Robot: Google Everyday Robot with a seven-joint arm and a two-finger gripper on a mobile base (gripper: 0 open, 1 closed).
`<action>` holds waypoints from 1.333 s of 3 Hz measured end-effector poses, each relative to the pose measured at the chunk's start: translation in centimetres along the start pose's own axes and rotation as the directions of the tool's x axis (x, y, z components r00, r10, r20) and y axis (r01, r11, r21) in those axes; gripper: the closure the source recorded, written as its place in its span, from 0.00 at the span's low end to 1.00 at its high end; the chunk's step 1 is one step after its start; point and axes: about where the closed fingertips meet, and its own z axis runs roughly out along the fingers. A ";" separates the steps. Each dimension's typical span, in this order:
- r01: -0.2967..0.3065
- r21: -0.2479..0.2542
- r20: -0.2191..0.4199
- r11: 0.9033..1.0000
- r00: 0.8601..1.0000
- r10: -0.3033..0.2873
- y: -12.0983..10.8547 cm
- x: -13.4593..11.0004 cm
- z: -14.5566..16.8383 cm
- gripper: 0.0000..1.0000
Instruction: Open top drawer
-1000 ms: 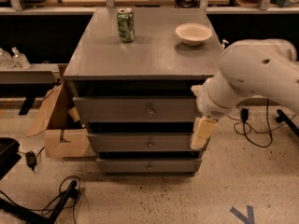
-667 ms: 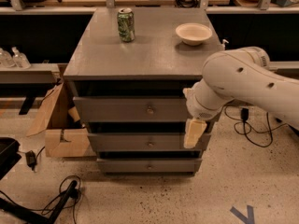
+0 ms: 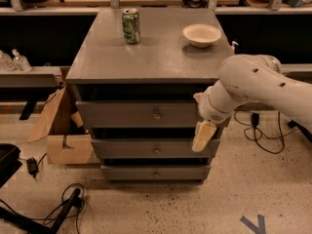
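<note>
The top drawer (image 3: pixel 126 114) is the uppermost of three grey fronts in a grey cabinet, with a small round knob (image 3: pixel 156 115) at its centre. Its front looks pushed in, with a dark gap above it. My gripper (image 3: pixel 203 136) hangs from the white arm (image 3: pixel 253 84) at the cabinet's right side. It points down over the right end of the middle drawer (image 3: pixel 146 149), just below the top drawer's right end and well right of the knob. The bottom drawer (image 3: pixel 155 172) sits beneath.
On the cabinet top (image 3: pixel 156 57) stand a green can (image 3: pixel 130 26) and a white bowl (image 3: pixel 202 34). An open cardboard box (image 3: pixel 63 130) leans against the cabinet's left side. Cables (image 3: pixel 58 204) lie on the floor at front left and more (image 3: pixel 265 135) at right.
The arm has swung slightly left, keeping the gripper in front of the drawers' right ends. The drawers have not moved.
</note>
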 end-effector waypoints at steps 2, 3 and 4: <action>-0.002 -0.008 -0.019 1.000 1.000 0.002 -1.0 0.0 0.9 0.00; 0.028 -0.004 -0.093 1.000 0.995 -0.028 -3.6 0.5 2.5 0.00; 0.044 -0.002 -0.146 0.999 0.988 -0.044 -4.8 1.0 3.1 0.00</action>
